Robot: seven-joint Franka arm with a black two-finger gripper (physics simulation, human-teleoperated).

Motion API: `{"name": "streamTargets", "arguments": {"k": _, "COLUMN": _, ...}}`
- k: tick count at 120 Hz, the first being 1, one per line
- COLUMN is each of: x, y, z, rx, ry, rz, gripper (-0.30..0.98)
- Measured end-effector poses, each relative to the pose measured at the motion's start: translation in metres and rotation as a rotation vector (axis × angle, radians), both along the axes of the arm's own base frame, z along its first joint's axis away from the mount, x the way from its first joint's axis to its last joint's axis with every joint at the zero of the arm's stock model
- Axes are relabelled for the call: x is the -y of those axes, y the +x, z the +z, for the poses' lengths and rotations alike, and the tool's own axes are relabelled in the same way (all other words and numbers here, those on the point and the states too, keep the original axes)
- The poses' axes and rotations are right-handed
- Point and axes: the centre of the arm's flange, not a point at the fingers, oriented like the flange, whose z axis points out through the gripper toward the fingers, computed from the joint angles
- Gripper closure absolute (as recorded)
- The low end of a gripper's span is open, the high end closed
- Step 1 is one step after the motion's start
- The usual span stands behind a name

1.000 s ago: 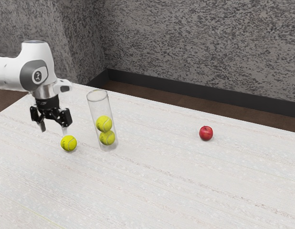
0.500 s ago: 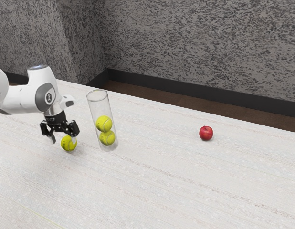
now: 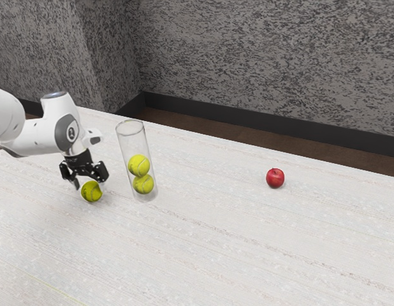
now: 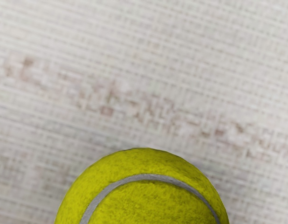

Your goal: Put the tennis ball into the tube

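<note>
- Exterior view: since a second ago, your gripper [image 3: 90, 185] has only shifted slightly towards the tube [image 3: 134, 145].
- The ball hasn't moved; it sits on the table [image 3: 203, 248] near the tube, towards the exterior view's left.
- Your fingers are spread wide astride the ball, with no grip on it that you can confirm.
- For the task, that looks like the approach nearly done; closing should come next, then a lift above the tube's mouth.
- Two balls [image 3: 138, 166] are stacked inside the tube, so judge the drop as a short one.
- You can't read the arm's round badge [image 3: 72, 134], nor any brand on ball or tube.
</note>
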Motion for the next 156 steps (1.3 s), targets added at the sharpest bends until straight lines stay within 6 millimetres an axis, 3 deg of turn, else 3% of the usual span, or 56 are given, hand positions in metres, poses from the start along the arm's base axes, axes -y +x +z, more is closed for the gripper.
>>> {"name": "streamTargets", "arguments": {"k": 60, "x": -0.008, "y": 0.002, "z": -0.022, "rx": 0.008, "ry": -0.052, "rz": -0.022, "gripper": 0.0}}
{"name": "streamTargets", "arguments": {"k": 92, "x": -0.007, "y": 0.002, "z": -0.021, "rx": 0.022, "ry": -0.078, "rz": -0.022, "gripper": 0.22}}
{"name": "streamTargets", "arguments": {"k": 120, "x": -0.007, "y": 0.001, "z": -0.018, "rx": 0.026, "ry": -0.079, "rz": -0.032, "gripper": 0.28}}
{"name": "streamTargets", "arguments": {"k": 140, "x": -0.005, "y": -0.001, "z": 0.034, "rx": 0.063, "ry": -0.071, "rz": -0.049, "gripper": 0.33}}
{"name": "streamTargets", "arguments": {"k": 156, "x": 0.015, "y": -0.005, "z": 0.124, "rx": 0.104, "ry": -0.011, "rz": -0.113, "gripper": 0.33}}
